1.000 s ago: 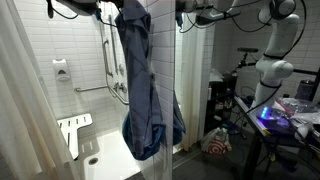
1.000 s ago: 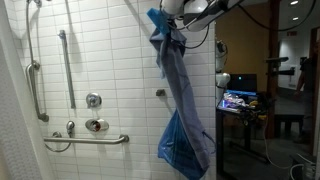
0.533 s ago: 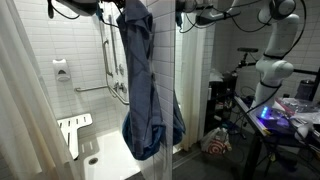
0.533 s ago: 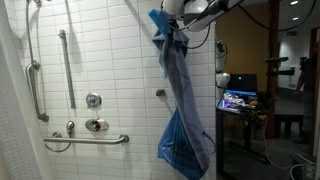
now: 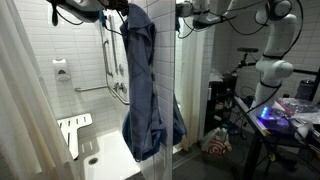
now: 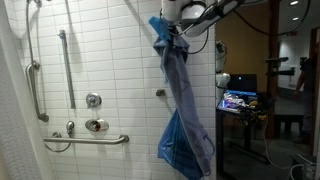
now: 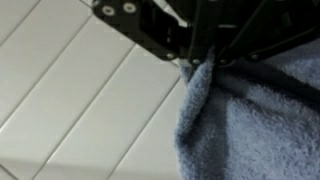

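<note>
A long blue towel (image 5: pixel 143 90) hangs down in a white-tiled shower stall, and it also shows in the other exterior view (image 6: pixel 182 100). Its top end is bunched in my gripper (image 6: pixel 168 22), which is high up near the top of the stall. In the wrist view the gripper (image 7: pixel 203 62) is shut on a fold of the blue towel (image 7: pixel 250 120), with white wall tiles behind it. The towel's lower end hangs free above the shower floor.
Grab bars (image 6: pixel 37 85) and shower valves (image 6: pixel 93 100) are on the tiled wall. A white shower curtain (image 5: pixel 25 100) hangs at one side, and a folding seat (image 5: pixel 73 130) is below. A white robot base (image 5: pixel 272 70) and cluttered desks (image 5: pixel 285 110) stand outside the stall.
The top of the towel has shifted slightly sideways with my gripper; the hanging cloth has swayed a little.
</note>
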You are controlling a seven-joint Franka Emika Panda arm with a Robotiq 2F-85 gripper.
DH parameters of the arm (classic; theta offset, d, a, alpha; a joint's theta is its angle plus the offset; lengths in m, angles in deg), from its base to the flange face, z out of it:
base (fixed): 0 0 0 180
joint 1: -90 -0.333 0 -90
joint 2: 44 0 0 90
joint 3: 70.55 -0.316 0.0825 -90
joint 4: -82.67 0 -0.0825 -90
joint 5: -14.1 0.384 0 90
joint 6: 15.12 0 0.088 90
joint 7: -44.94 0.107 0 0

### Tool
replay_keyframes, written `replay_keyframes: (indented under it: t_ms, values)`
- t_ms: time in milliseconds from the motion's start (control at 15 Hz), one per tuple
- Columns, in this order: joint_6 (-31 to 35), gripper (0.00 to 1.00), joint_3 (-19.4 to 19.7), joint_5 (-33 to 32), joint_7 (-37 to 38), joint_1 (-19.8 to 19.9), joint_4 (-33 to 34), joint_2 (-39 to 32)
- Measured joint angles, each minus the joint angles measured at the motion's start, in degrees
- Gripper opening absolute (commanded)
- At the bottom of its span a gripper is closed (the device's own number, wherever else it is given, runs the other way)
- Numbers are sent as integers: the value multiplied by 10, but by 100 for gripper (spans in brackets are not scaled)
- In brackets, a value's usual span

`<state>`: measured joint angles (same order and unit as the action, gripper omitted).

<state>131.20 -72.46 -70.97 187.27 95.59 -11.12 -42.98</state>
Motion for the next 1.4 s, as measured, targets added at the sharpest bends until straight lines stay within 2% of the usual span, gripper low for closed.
replay_keyframes:
  t_ms: [600, 1000, 1400]
  values:
    - [-22, 1, 0, 71, -61, 0, 20, -42]
    - [-56, 1, 15, 138, -115, -9, 54, -79]
    - [-77, 1, 19, 163, -137, -13, 85, -102]
